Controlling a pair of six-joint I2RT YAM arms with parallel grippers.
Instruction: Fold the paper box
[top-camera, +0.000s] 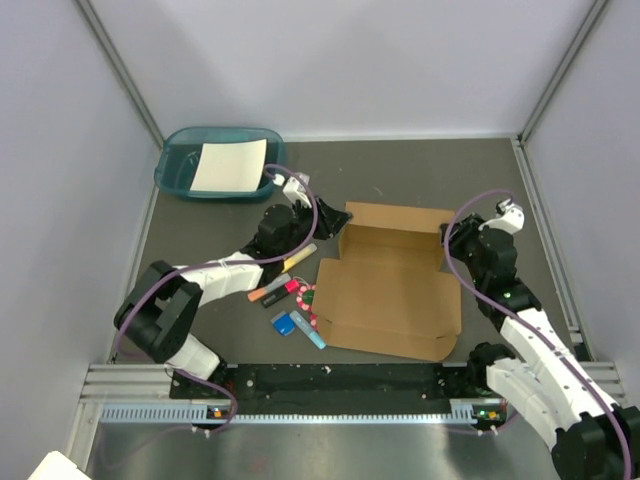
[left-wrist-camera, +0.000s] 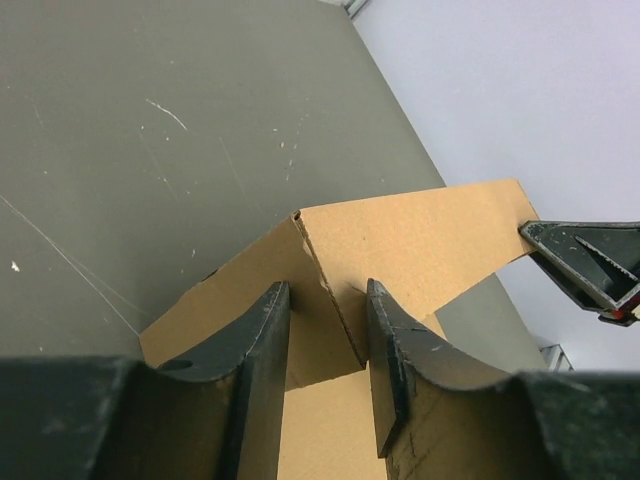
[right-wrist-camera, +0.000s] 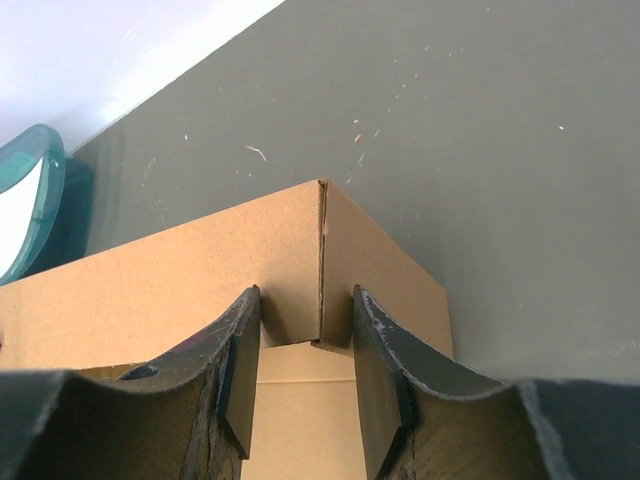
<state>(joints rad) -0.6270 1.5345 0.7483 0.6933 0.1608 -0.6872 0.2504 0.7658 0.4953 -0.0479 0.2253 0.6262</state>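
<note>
While both arms reach in from the near edge, I see the box (top-camera: 390, 295) lying in the middle of the table (top-camera: 520, 190), its wide panel flat and its far wall folded up. The left gripper (left-wrist-camera: 328, 350) is at the far left corner of that wall and the right gripper (right-wrist-camera: 305, 370) at the far right corner. In the left wrist view the fingers (left-wrist-camera: 265, 350) stand apart, one on each side of the corner crease, with cardboard between them. I cannot tell whether they are pinching it or only straddling it. The right wrist view shows the same thing: the corner edge runs upright between the two fingers (right-wrist-camera: 375, 360), which are apart, and I cannot tell if they press on it. The side flaps at both corners are turned toward me. Just left of the box lies a cluster of small coloured items (top-camera: 290, 300), close to its near left edge. A teal tray (top-camera: 175, 165) sits in the far left corner, well apart from the box, with a white sheet (top-camera: 230, 165) in it.
</note>
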